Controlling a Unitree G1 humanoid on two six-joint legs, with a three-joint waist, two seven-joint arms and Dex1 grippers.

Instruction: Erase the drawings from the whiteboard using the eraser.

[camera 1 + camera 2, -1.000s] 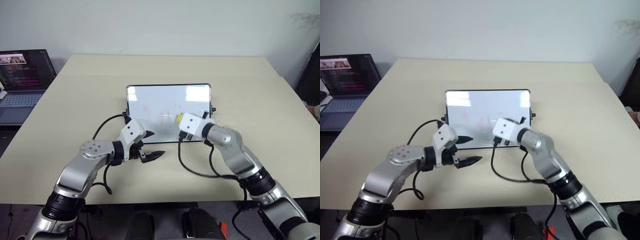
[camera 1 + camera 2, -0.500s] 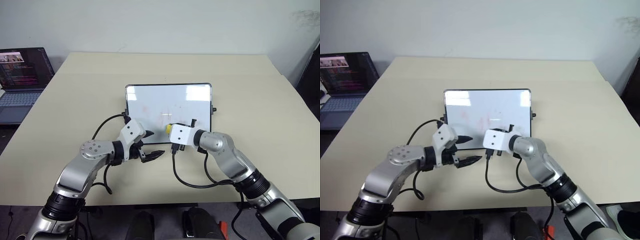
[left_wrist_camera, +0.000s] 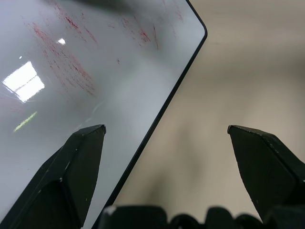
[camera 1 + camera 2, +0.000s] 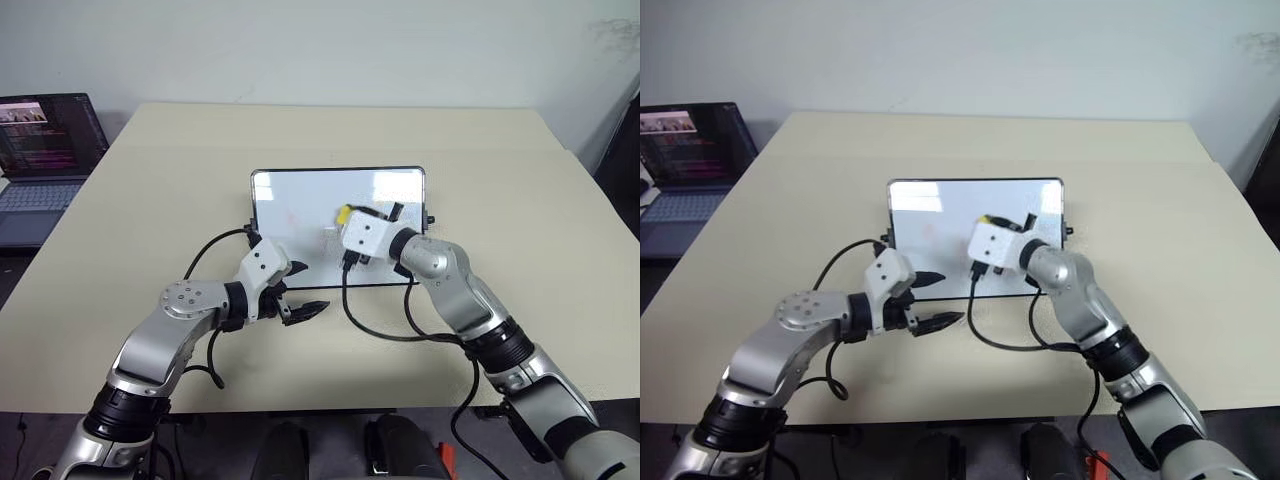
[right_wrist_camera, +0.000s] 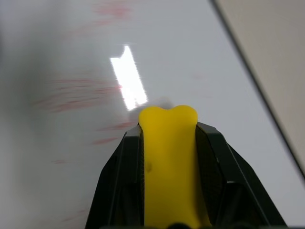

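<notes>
The whiteboard (image 4: pixel 300 200) stands propped up in the middle of the table, black-framed and glossy. Faint red smears of the drawings (image 3: pixel 66 62) remain on it, also seen as pale streaks (image 5: pixel 81 95) ahead of the eraser. My right gripper (image 4: pixel 347 214) is shut on the yellow eraser (image 5: pixel 169 162), which rests over the middle of the board (image 4: pixel 940 215). My left gripper (image 4: pixel 306 310) is open and holds nothing. It hovers at the board's near edge, and the black frame (image 3: pixel 162 107) runs between its fingers (image 3: pixel 81 157).
An open laptop (image 4: pixel 45 150) with a lit screen sits at the far left, beside the table (image 4: pixel 520 200). Black cables loop from both wrists over the tabletop in front of the board.
My right gripper swept the eraser down to the board's lower part, then back up to the middle. The left arm stayed still.
</notes>
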